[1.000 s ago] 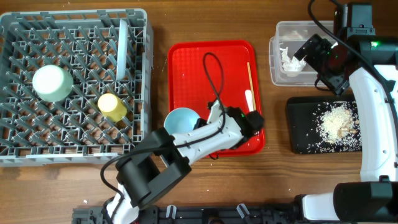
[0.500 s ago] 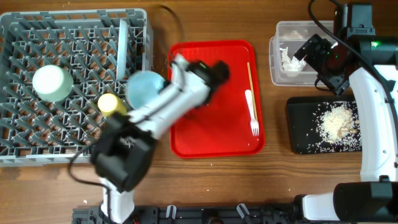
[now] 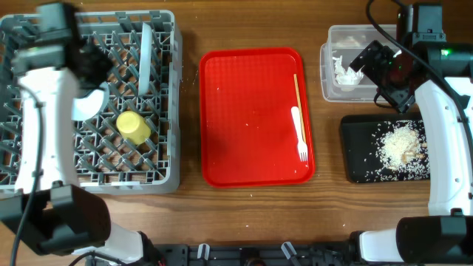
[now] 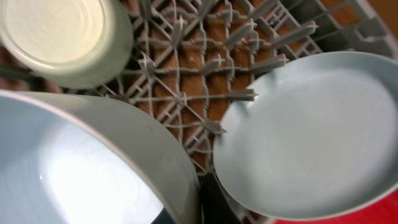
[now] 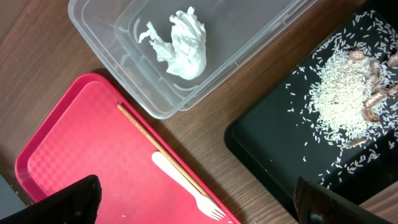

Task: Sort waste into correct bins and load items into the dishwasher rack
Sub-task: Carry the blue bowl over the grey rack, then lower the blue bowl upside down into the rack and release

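**Loading step, left arm (image 3: 44, 111) over the dishwasher rack (image 3: 164, 159).** A mint-green bowl (image 4: 81, 168) is carried tilted above the rack's peg lattice, with its hollow turned toward the wrist camera. Its rim is pinched by the left jaws. One dark finger (image 4: 214, 202) is seen just beside the bowl's wall at the lower edge of the wrist view, and the other finger is hidden.

The governing relation is the gap inside the rack. The carried bowl is flanked on one side by an inverted bowl (image 4: 59, 34) resting on the pegs and on the other by the plate (image 4: 311, 130) standing on edge. Bare pegs lie ahead of the jaws, between these two. The yellow cup (image 3: 133, 127) stands in the rack near the arm. The release is judged to call for a descent into that gap, with contact against the plate's edge as the likely fault.

The white fork (image 3: 298, 131) is not yet loaded. It lies on the red tray (image 3: 244, 111) along the tray side farthest from the rack, its long axis parallel to that side. The right arm (image 3: 443, 125) is the nearer one. The right jaws are spread and hold nothing.
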`<action>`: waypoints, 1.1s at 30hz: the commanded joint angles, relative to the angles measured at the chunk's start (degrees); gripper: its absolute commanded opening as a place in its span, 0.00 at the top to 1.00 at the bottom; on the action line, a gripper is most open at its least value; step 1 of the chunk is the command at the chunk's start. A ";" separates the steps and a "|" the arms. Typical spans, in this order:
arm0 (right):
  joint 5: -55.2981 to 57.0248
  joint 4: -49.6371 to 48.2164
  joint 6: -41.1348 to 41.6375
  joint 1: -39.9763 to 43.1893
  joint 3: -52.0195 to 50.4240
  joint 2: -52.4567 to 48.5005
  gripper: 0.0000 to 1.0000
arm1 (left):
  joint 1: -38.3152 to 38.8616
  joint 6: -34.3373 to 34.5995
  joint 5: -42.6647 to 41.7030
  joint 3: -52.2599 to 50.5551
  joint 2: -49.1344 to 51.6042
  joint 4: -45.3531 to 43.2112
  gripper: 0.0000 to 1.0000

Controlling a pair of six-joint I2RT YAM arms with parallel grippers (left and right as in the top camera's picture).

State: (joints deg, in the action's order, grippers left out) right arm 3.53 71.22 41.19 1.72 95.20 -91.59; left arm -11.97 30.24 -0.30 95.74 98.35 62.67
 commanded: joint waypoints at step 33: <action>1.14 -0.11 0.83 0.13 1.18 1.31 0.00 | -34.07 -17.42 -72.30 -25.79 -0.70 -11.91 0.96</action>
State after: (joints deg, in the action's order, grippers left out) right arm 3.51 71.22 41.17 1.72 95.20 -91.59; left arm -44.62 13.58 -70.87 70.52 98.32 50.61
